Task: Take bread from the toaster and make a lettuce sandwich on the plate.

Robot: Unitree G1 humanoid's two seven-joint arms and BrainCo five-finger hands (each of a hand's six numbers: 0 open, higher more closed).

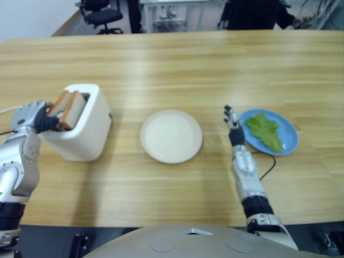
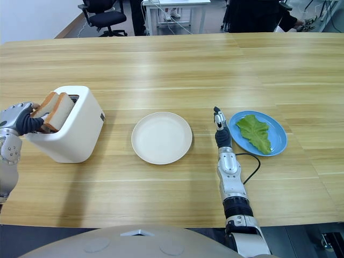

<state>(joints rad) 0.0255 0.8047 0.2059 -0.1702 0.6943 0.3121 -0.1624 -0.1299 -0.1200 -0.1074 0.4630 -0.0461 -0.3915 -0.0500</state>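
Observation:
A white toaster (image 1: 86,126) stands at the left of the wooden table with two bread slices (image 1: 69,108) sticking out of its top. My left hand (image 1: 33,119) is at the toaster's left side, its fingers curled around the near edge of the bread. An empty cream plate (image 1: 171,135) lies in the middle. To its right a blue plate (image 1: 287,141) holds a lettuce leaf (image 1: 265,130). My right hand (image 1: 232,122) stands edge-on with straight fingers between the two plates, holding nothing.
A thin black cable (image 2: 251,164) loops on the table beside my right forearm, just below the blue plate. Office chairs and desks stand beyond the table's far edge.

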